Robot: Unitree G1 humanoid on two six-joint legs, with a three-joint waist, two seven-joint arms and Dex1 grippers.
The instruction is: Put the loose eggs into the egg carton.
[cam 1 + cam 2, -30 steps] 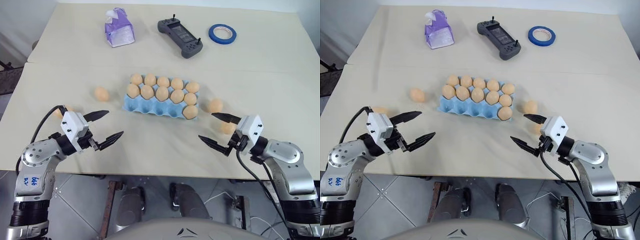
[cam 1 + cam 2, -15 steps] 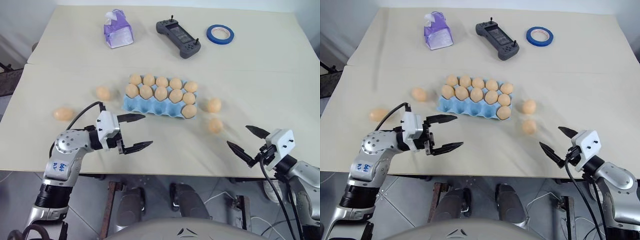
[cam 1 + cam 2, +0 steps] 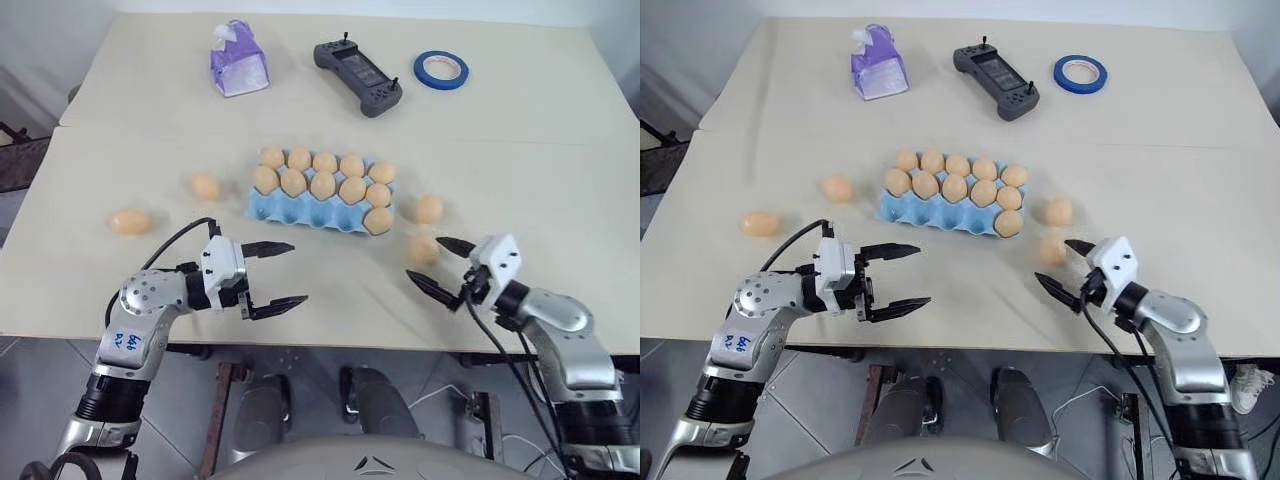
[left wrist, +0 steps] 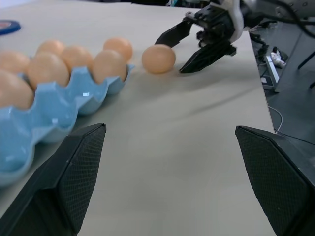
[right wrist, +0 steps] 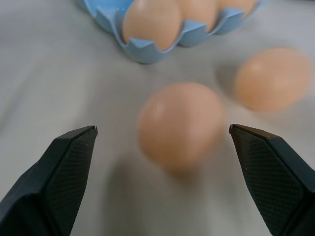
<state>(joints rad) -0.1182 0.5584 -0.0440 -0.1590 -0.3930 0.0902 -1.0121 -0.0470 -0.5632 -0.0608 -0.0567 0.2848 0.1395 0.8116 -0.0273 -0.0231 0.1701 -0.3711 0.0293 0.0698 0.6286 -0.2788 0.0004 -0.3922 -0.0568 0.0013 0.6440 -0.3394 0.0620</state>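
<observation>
A light blue egg carton (image 3: 322, 204) sits in the middle of a cream table (image 3: 540, 130), most of its cups already filled with tan eggs. Four loose eggs lie around it. Two are just off the carton's right end: one (image 3: 429, 208) beside that end, another (image 3: 422, 248) a little nearer the robot. Two are off the carton's left end: one (image 3: 205, 186) close by, one (image 3: 130, 221) farther out.

The right gripper (image 3: 438, 267) hovers low over the table with its two black fingers spread wide and empty, the nearer right-hand egg sitting between and just ahead of the fingertips. The left gripper (image 3: 272, 273) is also wide open and empty, in front of the carton's near left corner.

The step in hand looks like the approach to that nearer right-hand egg. The next move probably calls for easing forward until the fingers flank it, then closing gently so it neither rolls off nor cracks.
</observation>
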